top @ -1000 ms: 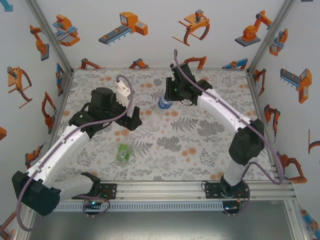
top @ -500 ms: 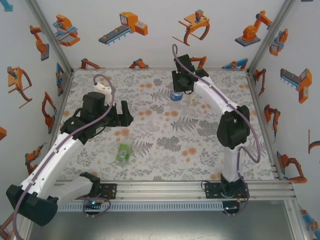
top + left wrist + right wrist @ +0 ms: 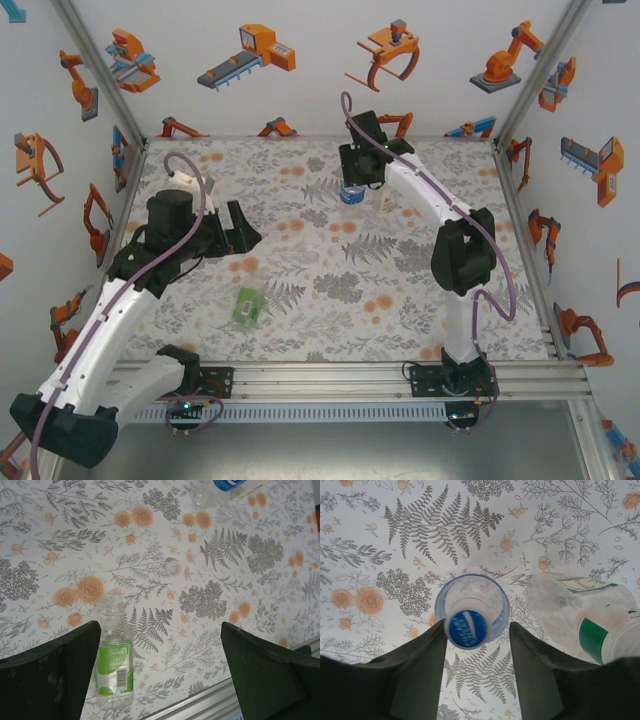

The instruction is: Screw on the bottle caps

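Clear plastic upright at the far middle of the table: noted the blue-labelled bottle with a blue-printed cap seemingly on its neck. Found the right gripper parted a little, flanking that cap without clamping it. Judged the thread possibly not fully home. Feared a finger snagging on withdrawal and toppling it onto the slimmer bottle just beside. Saw the left gripper gaping wide above the green-labelled bottle, lying sideways, neck apparently bare, pale loose cap near. Expected rolling under a careless pinch.
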Action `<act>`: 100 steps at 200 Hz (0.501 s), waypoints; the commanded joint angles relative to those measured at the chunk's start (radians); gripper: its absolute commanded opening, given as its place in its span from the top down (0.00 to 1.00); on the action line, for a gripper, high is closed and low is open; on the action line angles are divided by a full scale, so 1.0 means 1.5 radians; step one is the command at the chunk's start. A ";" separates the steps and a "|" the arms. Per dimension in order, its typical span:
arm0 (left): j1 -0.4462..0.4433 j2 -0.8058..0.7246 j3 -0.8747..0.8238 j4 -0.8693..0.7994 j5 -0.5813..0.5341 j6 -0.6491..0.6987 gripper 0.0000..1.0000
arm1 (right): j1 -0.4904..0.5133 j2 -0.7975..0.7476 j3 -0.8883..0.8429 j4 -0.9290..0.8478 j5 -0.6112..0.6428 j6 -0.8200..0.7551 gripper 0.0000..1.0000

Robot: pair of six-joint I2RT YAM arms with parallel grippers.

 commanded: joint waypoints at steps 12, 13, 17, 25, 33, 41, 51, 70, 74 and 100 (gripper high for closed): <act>0.036 -0.016 -0.027 0.012 0.071 0.004 0.03 | 0.000 -0.004 0.021 0.001 -0.010 -0.006 0.44; 0.037 -0.013 -0.025 0.008 0.071 0.005 0.03 | 0.000 -0.005 0.021 0.001 -0.010 -0.006 0.43; 0.039 -0.005 -0.017 -0.009 0.069 0.004 0.03 | 0.000 -0.007 0.022 0.002 -0.012 -0.006 0.43; 0.041 0.014 0.000 -0.044 0.057 0.011 0.03 | 0.000 -0.016 0.021 0.004 -0.011 -0.002 0.43; 0.041 0.029 0.011 -0.068 0.039 0.017 0.03 | 0.001 -0.025 0.020 0.005 -0.013 0.003 0.43; 0.041 0.039 0.014 -0.079 0.024 0.017 0.03 | 0.000 -0.036 0.018 0.005 -0.017 0.004 0.42; 0.041 0.049 0.016 -0.089 0.011 0.021 0.03 | 0.000 -0.051 0.013 0.005 -0.025 0.006 0.43; 0.041 0.057 0.013 -0.100 0.021 0.031 0.03 | 0.000 -0.084 -0.009 0.014 -0.038 0.014 0.42; 0.041 0.056 0.010 -0.098 0.026 0.032 0.03 | 0.000 -0.093 -0.015 0.018 -0.040 0.017 0.42; 0.039 0.060 -0.024 -0.071 0.074 0.019 0.03 | -0.001 -0.158 -0.086 0.062 -0.073 0.033 0.42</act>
